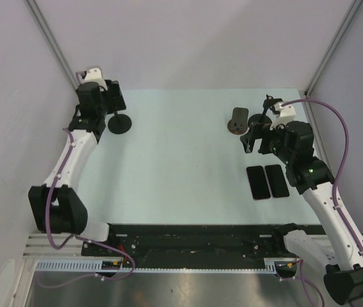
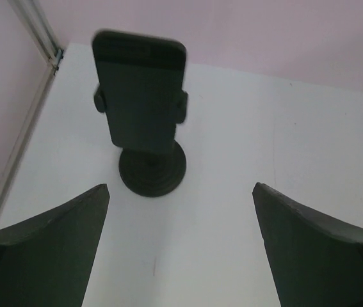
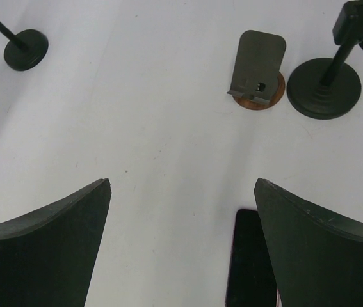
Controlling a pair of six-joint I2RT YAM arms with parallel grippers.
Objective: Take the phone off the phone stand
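A dark phone (image 2: 141,89) stands upright, clamped in a black phone stand with a round base (image 2: 152,168), at the table's far left corner; in the top view the stand's base (image 1: 120,123) shows beside my left arm. My left gripper (image 2: 181,192) is open and empty, just short of the stand and apart from it; the top view shows it (image 1: 107,103) next to the phone. My right gripper (image 3: 182,185) is open and empty above the table at the right (image 1: 255,144).
Two phones (image 1: 256,182) (image 1: 276,180) lie flat side by side at the right; one shows under my right finger (image 3: 248,256). A metal stand on a brown base (image 3: 258,70) and an empty black round-base stand (image 3: 324,86) stand at the far right. Walls close in on the left, back and right.
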